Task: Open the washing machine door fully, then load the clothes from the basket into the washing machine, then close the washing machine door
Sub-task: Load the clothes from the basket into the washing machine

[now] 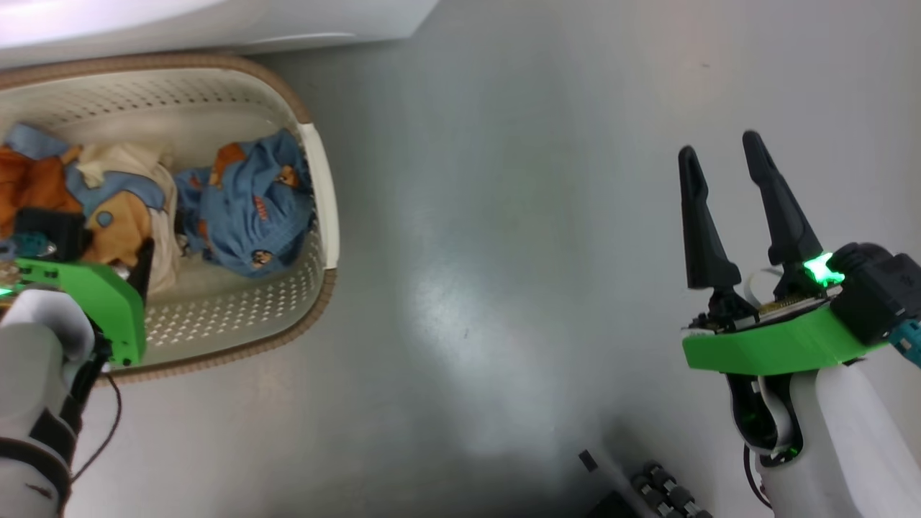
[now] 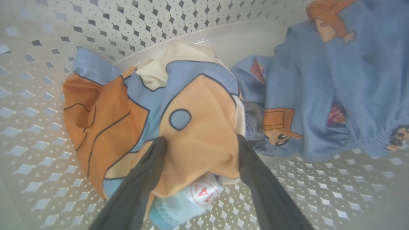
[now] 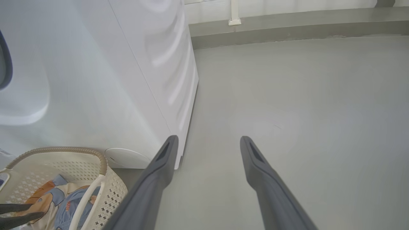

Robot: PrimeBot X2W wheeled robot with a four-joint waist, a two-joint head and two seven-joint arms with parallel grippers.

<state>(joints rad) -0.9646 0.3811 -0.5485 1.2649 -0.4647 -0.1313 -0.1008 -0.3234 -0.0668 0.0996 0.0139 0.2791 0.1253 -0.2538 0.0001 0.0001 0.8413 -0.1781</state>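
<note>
The cream basket [image 1: 321,194] stands on the floor in front of the white washing machine [image 1: 216,21]. In it lie the clothes: a blue printed garment [image 1: 245,208] and an orange, blue and cream piece [image 1: 119,216]. My left gripper [image 2: 199,145] reaches down into the basket, open, its fingers either side of a bunched fold of the orange piece [image 2: 198,124]. The blue garment [image 2: 319,95] lies beside it. My right gripper [image 1: 719,147] hangs open over bare floor, far to the basket's right. A dark curved strip [image 3: 5,64] shows on the machine's front; I cannot tell whether it belongs to the door.
Grey floor [image 1: 504,252] stretches between the basket and my right arm. The machine's side [image 3: 166,64] stands left of my right gripper [image 3: 208,139], and the basket [image 3: 96,155] sits below it. A wall base with a white pipe [image 3: 234,12] runs behind. Dark robot base parts [image 1: 662,489] lie low.
</note>
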